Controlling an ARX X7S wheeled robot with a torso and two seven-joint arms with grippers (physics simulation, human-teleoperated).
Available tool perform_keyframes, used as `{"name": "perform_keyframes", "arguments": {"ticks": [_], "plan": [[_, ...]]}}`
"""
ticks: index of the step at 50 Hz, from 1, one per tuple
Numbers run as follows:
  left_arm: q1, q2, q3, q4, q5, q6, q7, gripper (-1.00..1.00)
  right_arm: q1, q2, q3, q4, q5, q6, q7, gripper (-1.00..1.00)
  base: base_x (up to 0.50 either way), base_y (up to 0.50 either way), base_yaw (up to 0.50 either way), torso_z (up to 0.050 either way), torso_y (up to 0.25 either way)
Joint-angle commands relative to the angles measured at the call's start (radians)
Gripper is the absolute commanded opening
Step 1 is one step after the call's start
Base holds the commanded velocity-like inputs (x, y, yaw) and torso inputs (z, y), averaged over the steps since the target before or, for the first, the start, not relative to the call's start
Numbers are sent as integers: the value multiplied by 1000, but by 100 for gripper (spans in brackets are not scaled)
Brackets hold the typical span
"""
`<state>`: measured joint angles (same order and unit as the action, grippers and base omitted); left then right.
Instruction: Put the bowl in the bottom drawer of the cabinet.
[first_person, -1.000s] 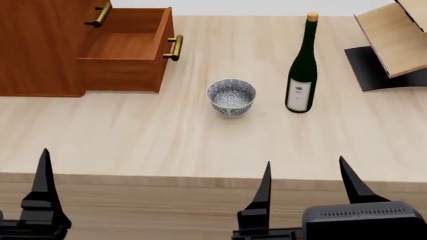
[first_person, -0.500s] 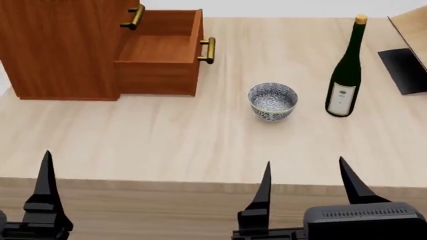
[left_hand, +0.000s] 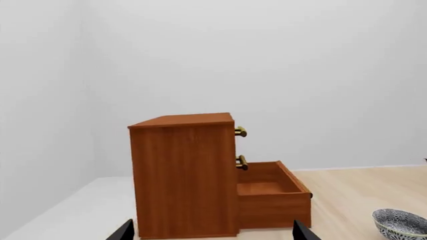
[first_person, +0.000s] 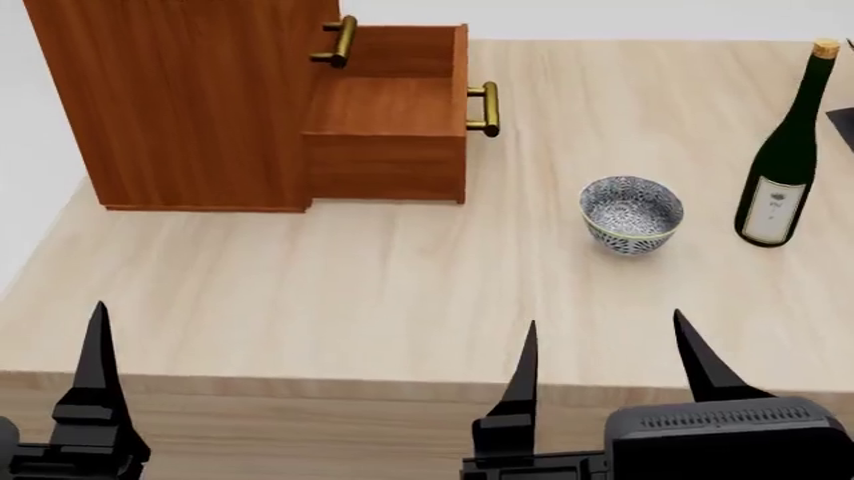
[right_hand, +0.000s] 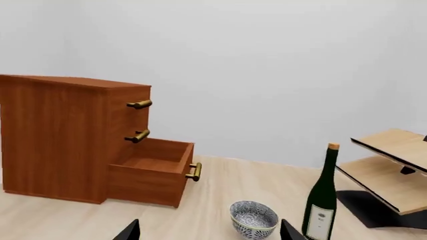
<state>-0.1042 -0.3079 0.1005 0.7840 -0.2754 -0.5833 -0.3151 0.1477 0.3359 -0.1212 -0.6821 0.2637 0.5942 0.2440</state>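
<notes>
Our small speckled blue-grey bowl sits on the light wooden counter, right of the reddish-brown cabinet whose bottom drawer stands open. Both our left pincer and right pincer hover apart near the counter's front edge, holding nothing.

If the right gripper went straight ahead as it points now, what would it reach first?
Probably the bowl, which sits between the right gripper's fingertips in its wrist view, with bare table before it. Depth is unclear; the wine bottle stands just beside that line.
</notes>
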Motion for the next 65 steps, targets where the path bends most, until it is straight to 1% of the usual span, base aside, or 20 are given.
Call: {"name": "perform_keyframes", "arguments": {"ticks": [1, 10, 23, 36, 60, 64, 65], "plan": [[-1, -4, 4, 0, -4, 0, -4, 100, 2, 3, 0, -3, 5, 4, 6, 100, 86, 273, 0, 0, 0], [6, -8, 6, -4, -5, 9, -6, 100, -5, 3, -2, -3, 8, -2, 9, 100, 107, 245, 0, 0, 0], [6, -13, 12, -2, -13, 5, -7, 100, -12, 8, -5, 7, 8, -15, 10, 100, 158, 56, 0, 0, 0], [14, -14, 23, -16, -21, 45, 7, 100, -16, 15, -7, 9, 12, -25, 9, 100, 168, 26, 0, 0, 0], [-3, -26, 26, -6, -32, 21, -6, 100, 5, 22, -22, 1, 19, -9, 14, 100, 197, 73, 0, 0, 0], [4, -27, 33, -11, -21, 25, -13, 100, -2, 22, -20, 5, 18, -18, 17, 100, 236, 71, 0, 0, 0], [-2, -30, 42, -10, 1, 2, -32, 100, -4, 22, -19, 8, 17, -22, 17, 100, 242, 35, 0, 0, 0]]}}
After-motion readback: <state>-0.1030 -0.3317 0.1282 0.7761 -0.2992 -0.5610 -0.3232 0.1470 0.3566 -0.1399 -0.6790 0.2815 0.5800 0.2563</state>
